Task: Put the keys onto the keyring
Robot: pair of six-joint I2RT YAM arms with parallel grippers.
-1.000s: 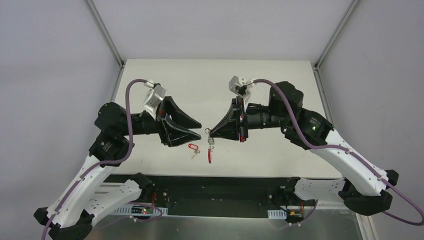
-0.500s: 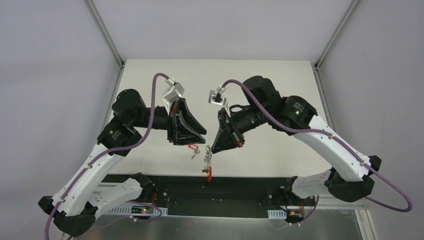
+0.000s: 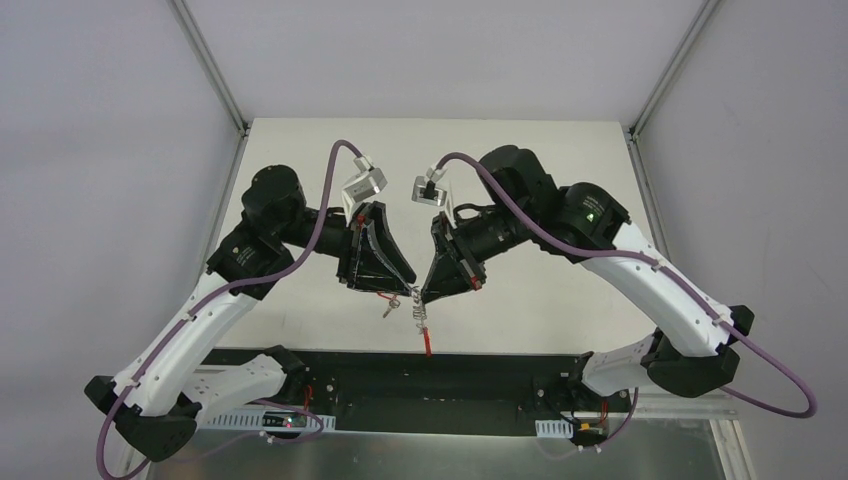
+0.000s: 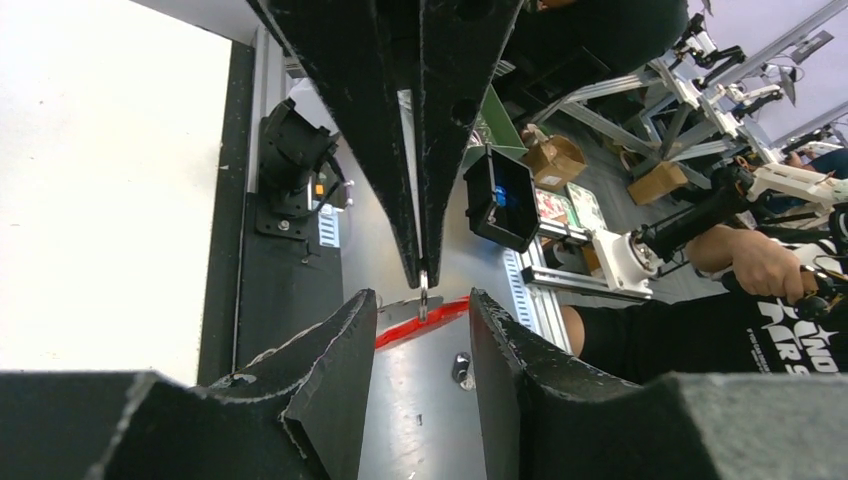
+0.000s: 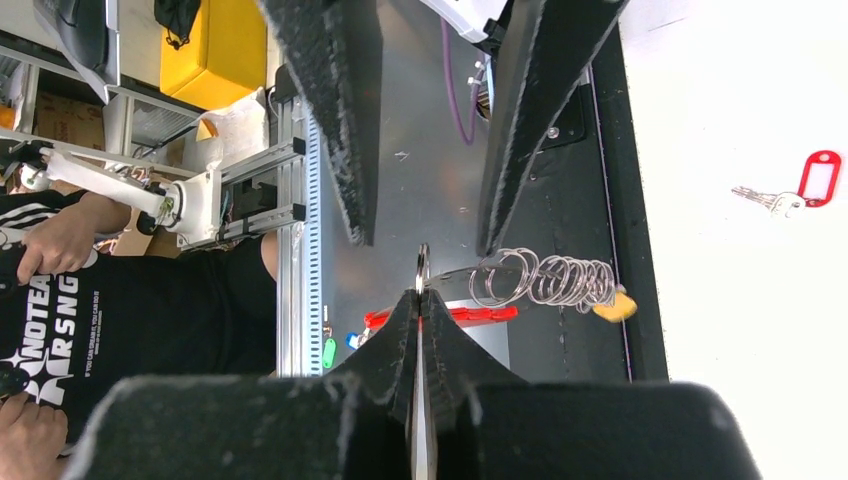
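My right gripper (image 3: 424, 296) is shut on a thin silvery keyring (image 5: 422, 268), held edge-on above the table's near edge. From it hang a chain of small rings (image 5: 545, 280) with a yellow tag (image 5: 612, 305) and a thick red loop (image 3: 427, 340). My left gripper (image 3: 408, 290) is open, and its fingertips (image 4: 365, 305) straddle the ring (image 4: 423, 295) without touching it. A silvery key with a red tag (image 3: 385, 300) lies on the table just left of the grippers; it also shows in the right wrist view (image 5: 800, 195).
The white table (image 3: 500, 160) ends at a black front rail (image 3: 480, 365) right under the grippers. Both arms crowd the near middle. A person in a black shirt (image 4: 720, 330) sits beyond the front edge.
Both arms have swung inward and come together. My left gripper's open tips have closed in on the ring held by my right gripper. The hanging bundle has shifted slightly toward the table's near edge.
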